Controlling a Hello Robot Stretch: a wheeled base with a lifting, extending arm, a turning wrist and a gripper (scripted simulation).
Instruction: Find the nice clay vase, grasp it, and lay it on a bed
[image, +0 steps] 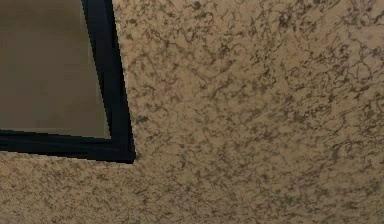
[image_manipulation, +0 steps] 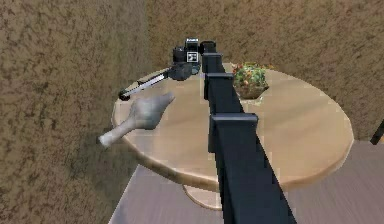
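Speckled brown walls all round, and a round wooden bench (image_manipulation: 310, 120) out to the side.
The dark arm (image_manipulation: 235, 150) runs out across the bench. A grey vase (image_manipulation: 140, 117) is tilted at the left rim, neck poking past the edge. The jaws are just beyond it, thin fingers (image_manipulation: 140, 88) above the vase. Honestly can't tell how they're set or whether they've got it. Potted plant (image_manipulation: 249, 80) sits at the back.

Potted plant (image_manipulation: 249, 80) stands beside the arm (image_manipulation: 235, 150) (walls (image_manipulation: 300, 35) close behind the table (image_manipulation: 310, 125)).

Matt vase (image_manipulation: 142, 116); smooth wooden table (image_manipulation: 300, 125); rough wall (image_manipulation: 60, 60).
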